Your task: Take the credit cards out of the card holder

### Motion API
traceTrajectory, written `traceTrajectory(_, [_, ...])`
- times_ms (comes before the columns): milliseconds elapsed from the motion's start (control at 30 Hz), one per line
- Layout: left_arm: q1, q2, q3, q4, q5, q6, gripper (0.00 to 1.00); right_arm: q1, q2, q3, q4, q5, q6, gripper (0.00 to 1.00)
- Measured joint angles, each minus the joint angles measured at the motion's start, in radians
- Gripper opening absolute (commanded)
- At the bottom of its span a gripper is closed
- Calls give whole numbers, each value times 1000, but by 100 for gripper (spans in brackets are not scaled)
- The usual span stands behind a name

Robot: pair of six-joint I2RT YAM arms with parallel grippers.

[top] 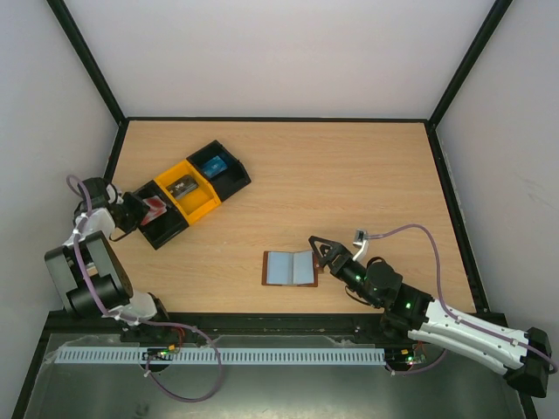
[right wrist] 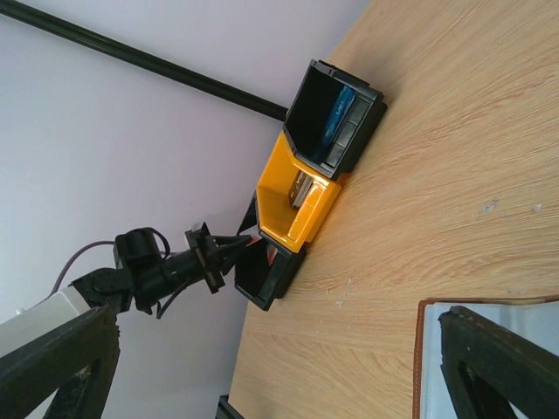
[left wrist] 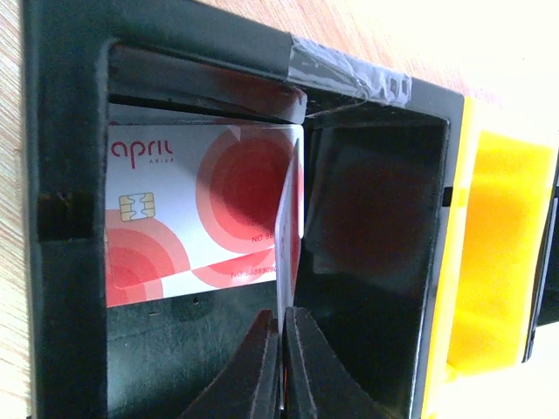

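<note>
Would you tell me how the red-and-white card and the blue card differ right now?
The red-and-white card shows red circles and a chip; the blue card looks mostly blue. The red-and-white card is pinched by the left gripper in the near black tray; the blue card sits untouched in the far black tray. Both are out of the card holder.

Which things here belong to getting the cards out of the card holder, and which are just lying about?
Job: card holder, red-and-white card, dark card, blue card, left gripper, right gripper, near black tray, far black tray, yellow tray.
Just there: wooden table.
</note>
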Motion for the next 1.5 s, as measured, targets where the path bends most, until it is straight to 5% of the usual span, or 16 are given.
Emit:
traceTrajectory(667, [-11, 15, 34, 11, -95, -1, 19, 0, 0, 0, -18, 7, -12, 98])
traceTrajectory(1033, [-11, -5, 66, -6, -143, -23, 46, 0, -2, 0, -28, 5, -23, 98])
traceTrajectory(1267, [-18, -72, 66, -4, -155, -49, 53, 0, 5, 0, -54, 0, -23, 98])
traceTrajectory(1500, [-91, -118, 66, -1, -2, -57, 59, 0, 78, 13, -76, -31, -26, 98])
